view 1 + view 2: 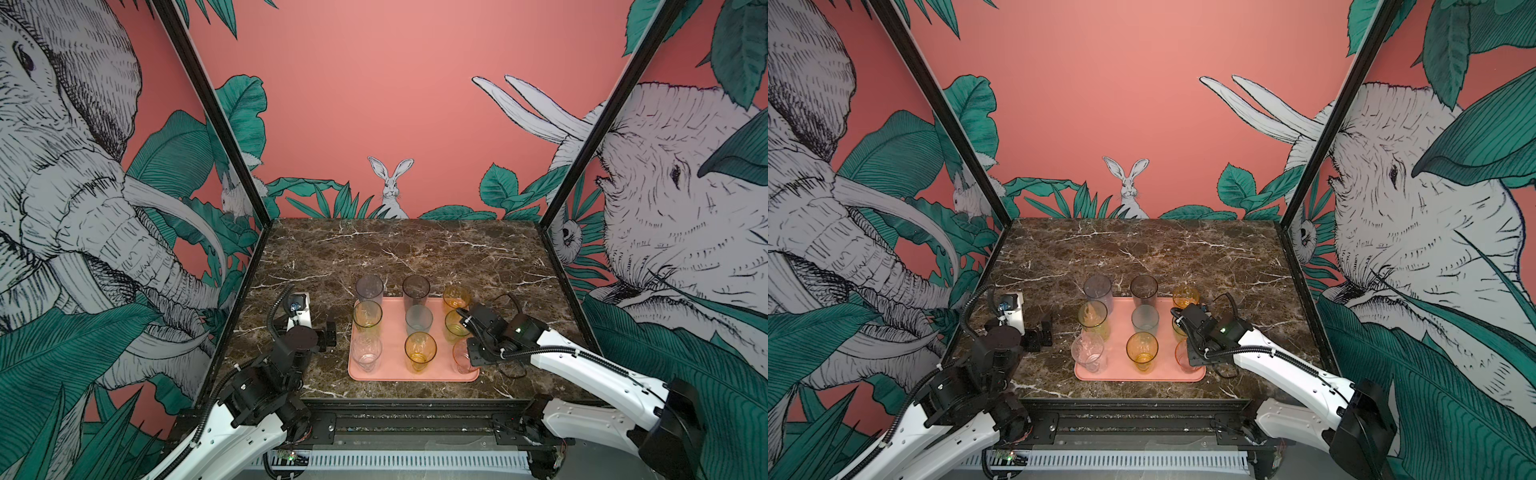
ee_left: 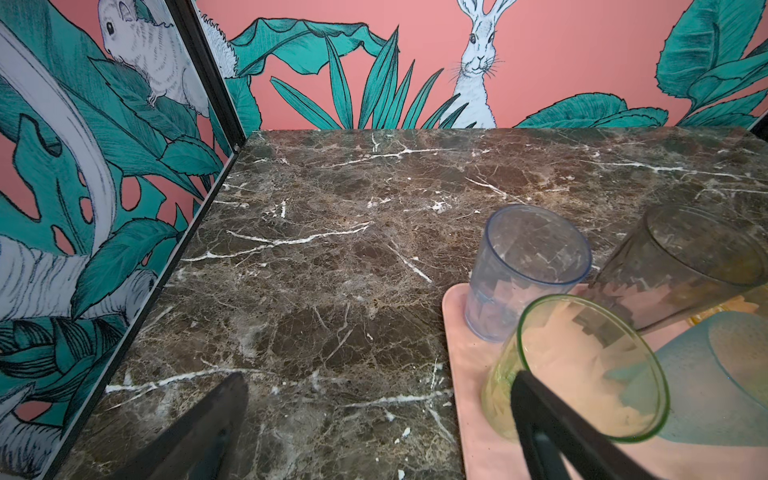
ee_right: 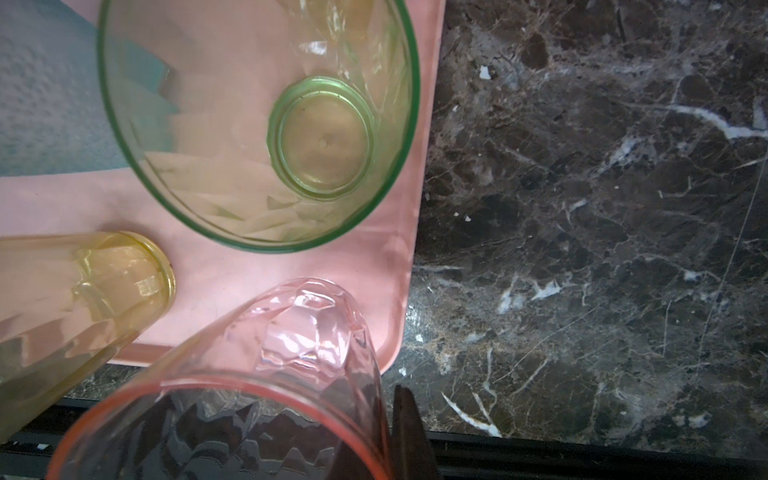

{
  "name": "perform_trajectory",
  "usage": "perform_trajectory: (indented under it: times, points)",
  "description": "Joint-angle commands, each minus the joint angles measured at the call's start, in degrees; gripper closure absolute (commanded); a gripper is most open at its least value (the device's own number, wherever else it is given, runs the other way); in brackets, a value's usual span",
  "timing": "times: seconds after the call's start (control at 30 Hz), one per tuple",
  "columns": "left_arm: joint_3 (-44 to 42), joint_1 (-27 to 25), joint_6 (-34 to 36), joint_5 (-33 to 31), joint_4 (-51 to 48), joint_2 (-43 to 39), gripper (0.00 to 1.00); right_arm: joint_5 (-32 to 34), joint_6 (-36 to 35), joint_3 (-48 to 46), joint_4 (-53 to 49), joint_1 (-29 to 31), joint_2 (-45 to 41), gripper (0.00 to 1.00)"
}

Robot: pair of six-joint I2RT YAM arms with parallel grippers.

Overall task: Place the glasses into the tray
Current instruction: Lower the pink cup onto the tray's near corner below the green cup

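Showing nine glasses (image 1: 420, 351) upright in three rows on the tray (image 1: 392, 361) | right gripper (image 3: 390, 419) pinched on pink glass (image 3: 291, 332) rim at near-right corner | left gripper (image 1: 329, 333) jaws apart, empty, beside tray's left edge

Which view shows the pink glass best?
Right wrist view: the pink glass fills the foreground, standing on the tray's corner. Both top views show only a sliver behind the right arm. Left wrist view misses it.

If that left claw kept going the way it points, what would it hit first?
Probably the bare marble table: the open left gripper angles down toward it, beside the tray. Its tray-side finger might clip the yellow-green glass first; depth is unclear.
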Motion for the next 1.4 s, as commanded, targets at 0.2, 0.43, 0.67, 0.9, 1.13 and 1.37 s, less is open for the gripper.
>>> perform_trajectory:
  times: [0.2, 0.43, 0.67, 0.9, 1.13, 1.37]
  points:
    - [-1.18, 0.28, -0.92, 0.43, 1.21, 0.09, 0.0, -0.52, 1.52, -1.22, 3.18, 0.31, 2.05, 1.0]
    - [-1.17, 0.21, -1.03, 0.59, 0.86, -0.11, 0.0, -0.53, 1.69, -2.46, 4.47, 0.31, 2.48, 1.0]
    - [-1.2, 0.25, -1.38, 0.81, 0.73, -0.19, 0.01, -0.64, 1.85, -3.15, 4.92, 0.31, 3.28, 1.0]
    - [-1.11, 0.25, -1.46, 0.73, 0.33, -0.37, 0.01, -0.78, 1.94, -3.21, 5.02, 0.31, 3.88, 1.0]
    - [-1.14, 0.27, -1.29, 0.69, 0.67, -0.21, 0.0, -0.63, 1.96, -2.9, 4.71, 0.35, 4.86, 0.87]
    - [-1.14, 0.28, -1.1, 0.64, 0.87, -0.21, 0.01, -0.25, 1.7, -1.79, 3.91, 0.31, 5.22, 0.75]
